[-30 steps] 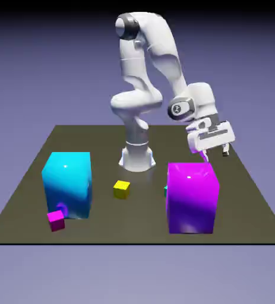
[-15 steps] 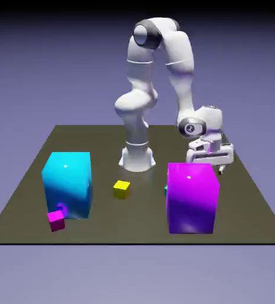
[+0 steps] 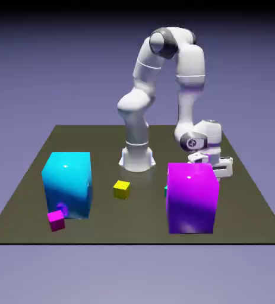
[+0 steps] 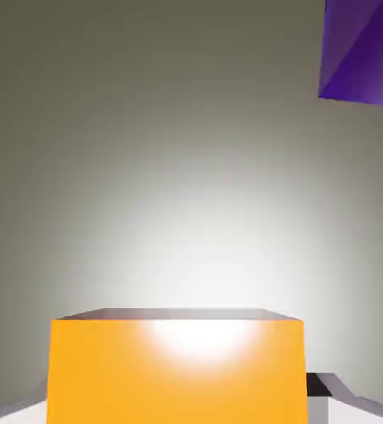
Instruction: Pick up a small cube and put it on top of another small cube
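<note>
Hand view: gripper [image 4: 178, 406] clamped on orange cube [image 4: 176, 373]; no readable writing on cube faces.

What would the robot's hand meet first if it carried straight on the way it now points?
Most likely the tabletop: the orange cube already sits between its fingertips, and nothing else shows directly ahead, though how near the surface lies is unclear.

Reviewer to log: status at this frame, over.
Jaws shut on the small orange cube; tiny yellow cube uncovered, nothing stacked; large magenta-purple block hides the grasp in the exterior view.
</note>
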